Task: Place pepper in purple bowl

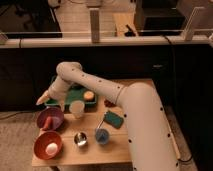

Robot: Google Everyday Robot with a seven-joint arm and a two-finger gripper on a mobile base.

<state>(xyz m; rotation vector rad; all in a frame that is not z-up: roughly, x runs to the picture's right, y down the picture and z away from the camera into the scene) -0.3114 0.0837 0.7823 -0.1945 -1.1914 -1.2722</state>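
Observation:
The purple bowl (56,115) stands at the table's left side. A slim orange-red pepper (47,122) lies inside it, toward its left part. My gripper (43,99) hangs just above and behind the bowl's far-left rim, past the table's left edge, apart from the pepper. The white arm reaches down to it from the right, over the green tray.
An orange-red bowl (42,149) with a pale round thing in it stands at the front left. A white cup (77,108), a metal cup (80,138), a blue cup (102,135) and a green sponge (113,119) stand on the table. A green tray (76,93) holds a small orange fruit (88,95).

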